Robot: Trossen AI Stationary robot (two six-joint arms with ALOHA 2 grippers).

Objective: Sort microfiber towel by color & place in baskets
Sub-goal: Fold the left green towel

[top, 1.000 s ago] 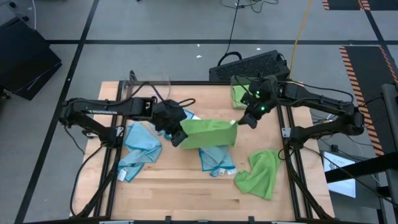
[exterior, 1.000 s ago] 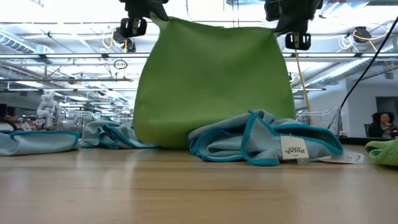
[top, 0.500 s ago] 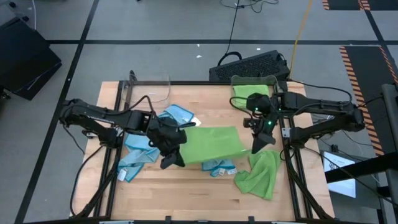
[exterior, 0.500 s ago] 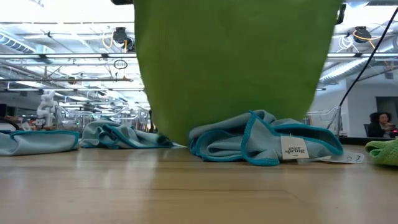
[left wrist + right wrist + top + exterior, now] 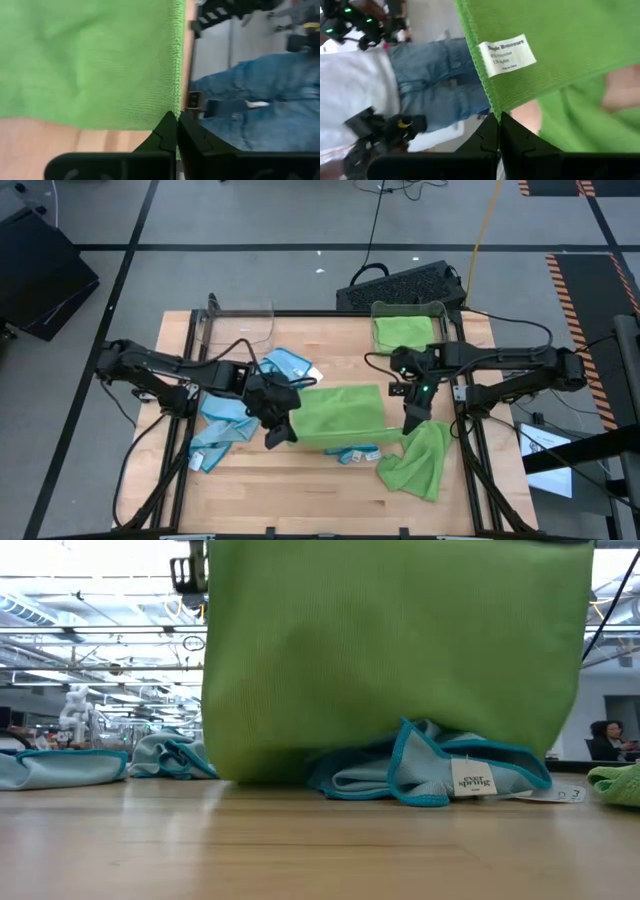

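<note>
A green towel [image 5: 342, 415] hangs spread between my two grippers above the table's middle. My left gripper [image 5: 277, 435] is shut on its left upper corner, my right gripper [image 5: 409, 423] on its right upper corner. In the low view the green towel [image 5: 390, 650] fills the upper picture, and its lower edge [image 5: 260, 775] reaches the table and a blue towel [image 5: 430, 768]. One basket [image 5: 406, 330] at the far right holds a green towel. The other basket [image 5: 240, 325], clear, stands at the far left. My left gripper pinches the green towel's corner [image 5: 172, 107] at its hemmed edge between the two shut fingers. The towel hangs away from the fingers, drawn flat across. My right gripper pinches the opposite corner [image 5: 491, 106] on the hemmed edge, just below the white label [image 5: 507, 52]. The cloth hangs spread below it.
Blue towels lie at the left [image 5: 225, 420], behind the green one [image 5: 287, 366] and under its near edge [image 5: 352, 451]. A crumpled green towel [image 5: 415, 462] lies near the right front. A person in jeans [image 5: 437, 80] stands beyond the table.
Both grippers have gone down and toward the table's near edge with the green towel. They have drawn apart, so the towel is spread wider. Its lower edge has come down over the blue towel in the middle.
</note>
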